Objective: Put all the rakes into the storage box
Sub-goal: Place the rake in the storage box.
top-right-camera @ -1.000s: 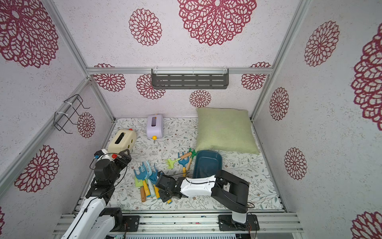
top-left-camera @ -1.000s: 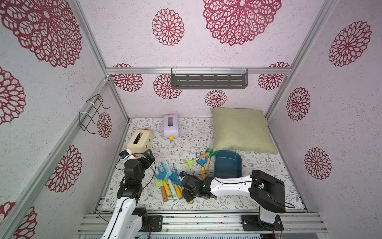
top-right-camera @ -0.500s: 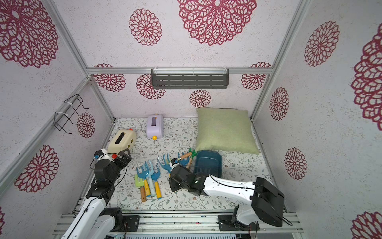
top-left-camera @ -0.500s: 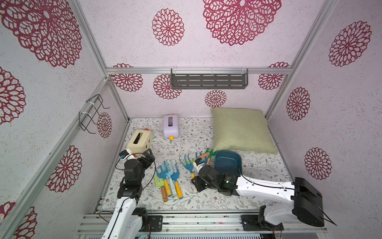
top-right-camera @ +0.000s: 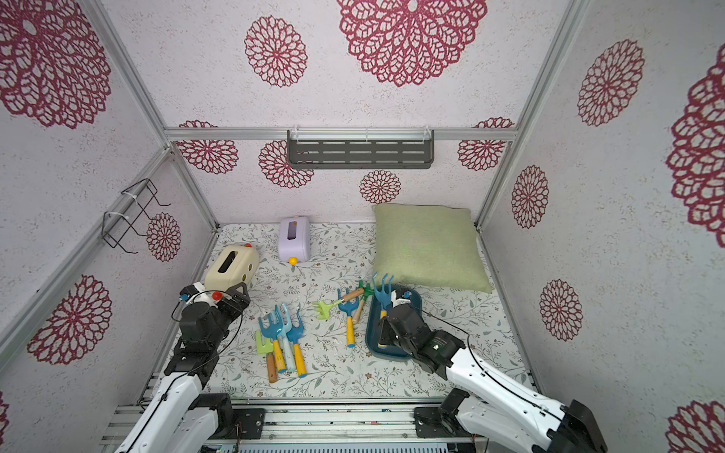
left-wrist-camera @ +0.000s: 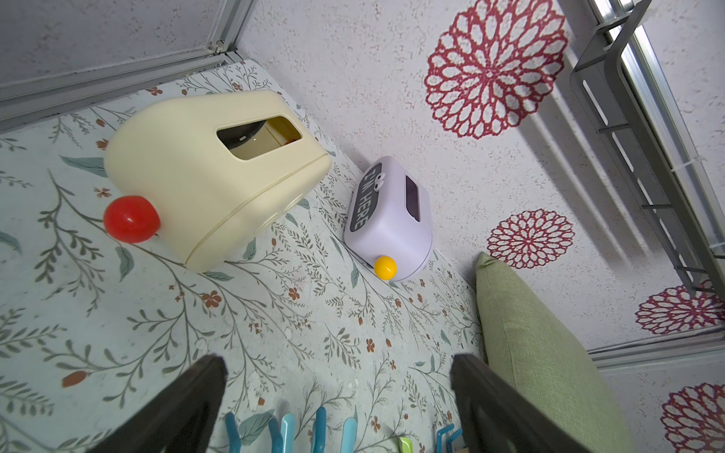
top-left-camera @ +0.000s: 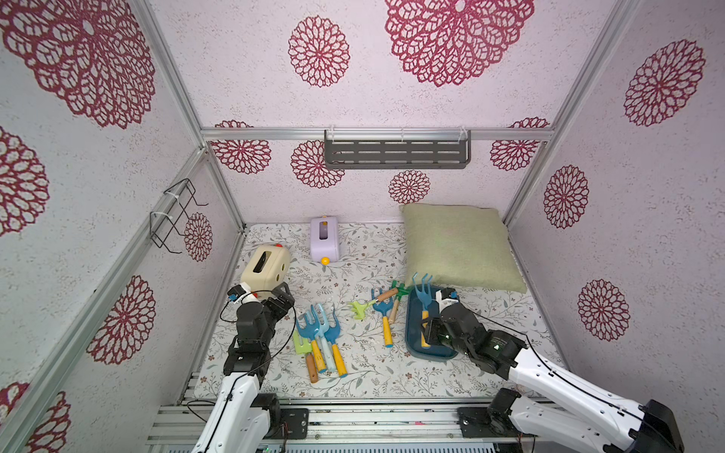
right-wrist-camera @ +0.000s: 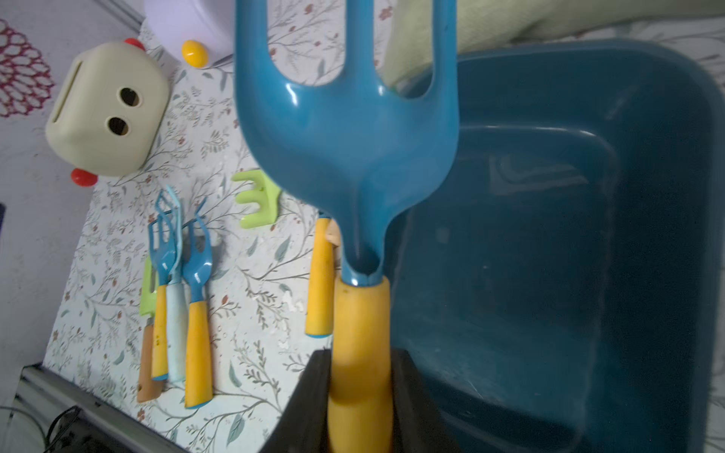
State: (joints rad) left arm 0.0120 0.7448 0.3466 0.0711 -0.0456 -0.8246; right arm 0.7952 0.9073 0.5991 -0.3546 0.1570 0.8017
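Note:
A blue three-pronged rake [top-left-camera: 423, 293] [top-right-camera: 382, 292] [right-wrist-camera: 353, 137] with a yellow handle is held by my right gripper [top-left-camera: 425, 333] [top-right-camera: 382, 333] [right-wrist-camera: 359, 361], shut on the handle. The rake hangs over the left side of the dark teal storage box [top-left-camera: 412, 337] [top-right-camera: 372, 339] [right-wrist-camera: 549, 235], its prongs reaching past the box's far rim toward the pillow. The box's inside looks bare in the right wrist view. My left gripper [top-left-camera: 280, 300] [top-right-camera: 235, 298] [left-wrist-camera: 339, 364] stands open with nothing between its fingers, at the left beside the cream box.
Several toy garden tools [top-left-camera: 321, 337] [top-right-camera: 284, 339] lie in a bunch at the front middle. A green rake [top-left-camera: 359, 312] and two more tools lie left of the box. A cream box [top-left-camera: 266, 270], a lilac box [top-left-camera: 325, 239] and a green pillow [top-left-camera: 459, 247] stand behind.
My right arm has swung to the right, carrying the blue rake from beside the tool bunch to over the storage box. The left arm has not moved.

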